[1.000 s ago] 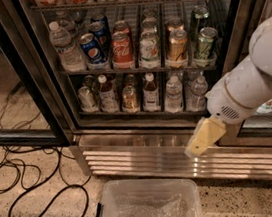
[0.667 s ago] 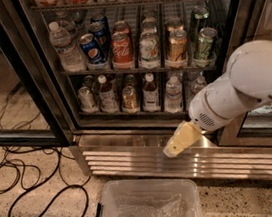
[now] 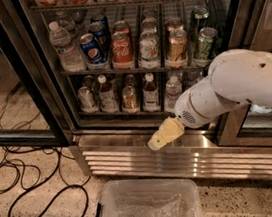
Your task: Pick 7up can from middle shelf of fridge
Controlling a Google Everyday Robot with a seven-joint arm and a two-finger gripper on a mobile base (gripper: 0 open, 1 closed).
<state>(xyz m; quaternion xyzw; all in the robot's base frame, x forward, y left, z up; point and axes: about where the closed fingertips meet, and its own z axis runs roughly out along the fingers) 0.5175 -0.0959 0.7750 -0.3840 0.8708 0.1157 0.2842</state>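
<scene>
The 7up can, pale silver-white with green print, stands on the middle shelf of the fridge. A red can is on its left and a gold-tan can on its right. My gripper, tan-coloured at the end of the white arm, hangs low in front of the steel base grille. It is well below the can and holds nothing I can see.
A water bottle, a Pepsi can and a dark green can share the middle shelf. Small bottles and cans fill the rack below. A clear plastic bin sits on the floor in front. Black cables lie at the left.
My arm has swung left across the base grille, carrying the gripper from the right side toward the middle. The cans have not moved.
</scene>
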